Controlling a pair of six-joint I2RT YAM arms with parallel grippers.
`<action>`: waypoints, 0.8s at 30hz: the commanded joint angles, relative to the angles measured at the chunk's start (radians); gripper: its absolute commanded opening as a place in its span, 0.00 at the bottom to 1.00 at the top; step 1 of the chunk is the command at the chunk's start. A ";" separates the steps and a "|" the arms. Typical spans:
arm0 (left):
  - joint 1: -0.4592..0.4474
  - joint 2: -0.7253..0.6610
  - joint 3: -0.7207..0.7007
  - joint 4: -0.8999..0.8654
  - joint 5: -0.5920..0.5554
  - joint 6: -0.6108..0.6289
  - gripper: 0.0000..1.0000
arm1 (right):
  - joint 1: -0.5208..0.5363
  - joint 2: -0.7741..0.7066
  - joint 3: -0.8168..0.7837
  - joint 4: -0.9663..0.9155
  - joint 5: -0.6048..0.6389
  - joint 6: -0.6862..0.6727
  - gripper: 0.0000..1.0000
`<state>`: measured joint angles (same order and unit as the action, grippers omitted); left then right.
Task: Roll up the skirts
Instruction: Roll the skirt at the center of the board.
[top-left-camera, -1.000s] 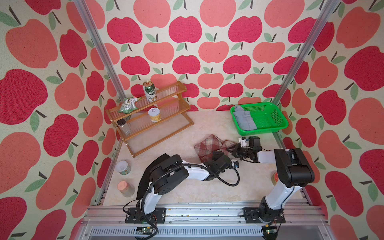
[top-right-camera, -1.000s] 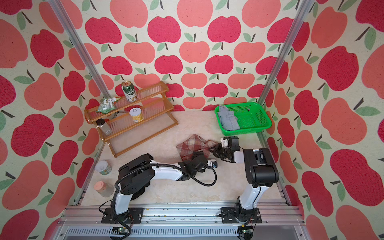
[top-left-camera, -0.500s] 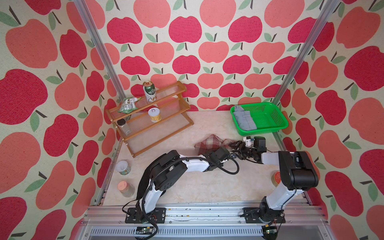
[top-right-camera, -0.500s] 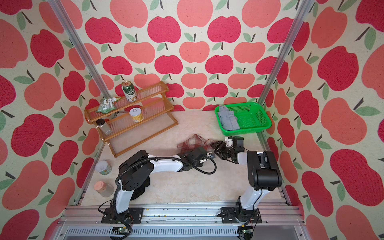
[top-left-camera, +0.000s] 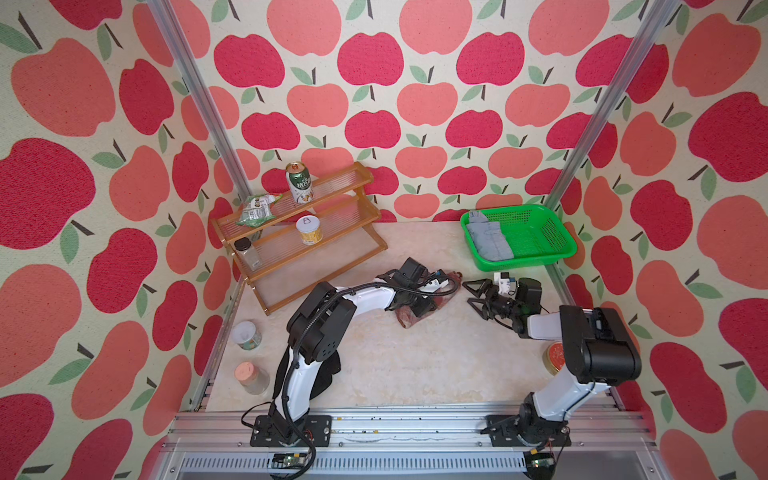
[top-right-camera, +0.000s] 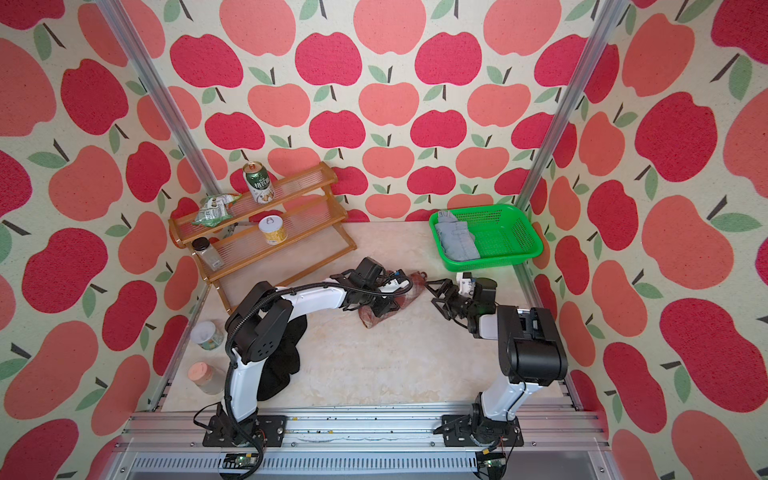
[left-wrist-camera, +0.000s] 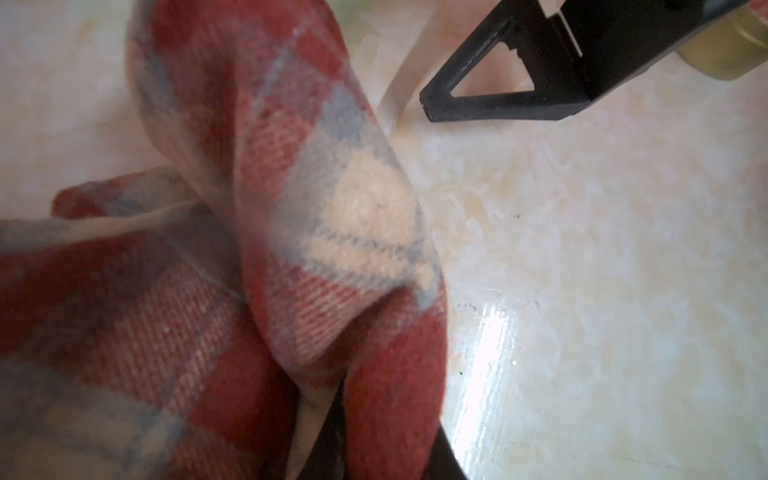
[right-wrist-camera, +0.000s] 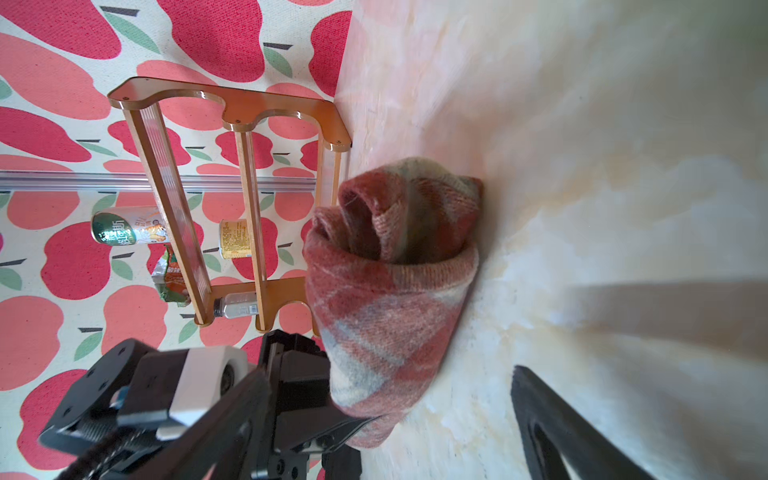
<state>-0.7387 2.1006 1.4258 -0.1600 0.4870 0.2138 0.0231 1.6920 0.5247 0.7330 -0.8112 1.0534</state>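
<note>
With the left claw (top-left-camera: 424, 309) clenched on the near end of the rolled plaid skirt (right-wrist-camera: 386, 291) mid-counter (top-left-camera: 415, 365) and the right claw (top-left-camera: 478, 296) released just right of it, the unheld far end could spring loose and unroll

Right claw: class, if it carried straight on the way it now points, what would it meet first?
Most likely the rolled plaid skirt, lying just ahead of the open right claw; depth is hard to judge.

Fuzzy woven plaid skirt (right-wrist-camera: 390, 291) on glossy marbled tabletop (left-wrist-camera: 582, 291)
</note>
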 joint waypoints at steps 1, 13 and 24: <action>0.014 0.072 -0.006 -0.089 0.240 -0.106 0.12 | 0.000 0.033 -0.025 0.112 -0.032 0.029 0.96; 0.075 0.248 0.175 -0.290 0.346 -0.190 0.13 | 0.105 0.099 0.029 0.025 0.044 -0.054 0.95; 0.101 0.265 0.158 -0.237 0.402 -0.268 0.14 | 0.148 0.243 0.100 0.044 0.089 -0.027 0.79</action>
<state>-0.6361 2.2913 1.6279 -0.2760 0.9138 -0.0147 0.1581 1.8793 0.6106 0.8047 -0.7689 1.0225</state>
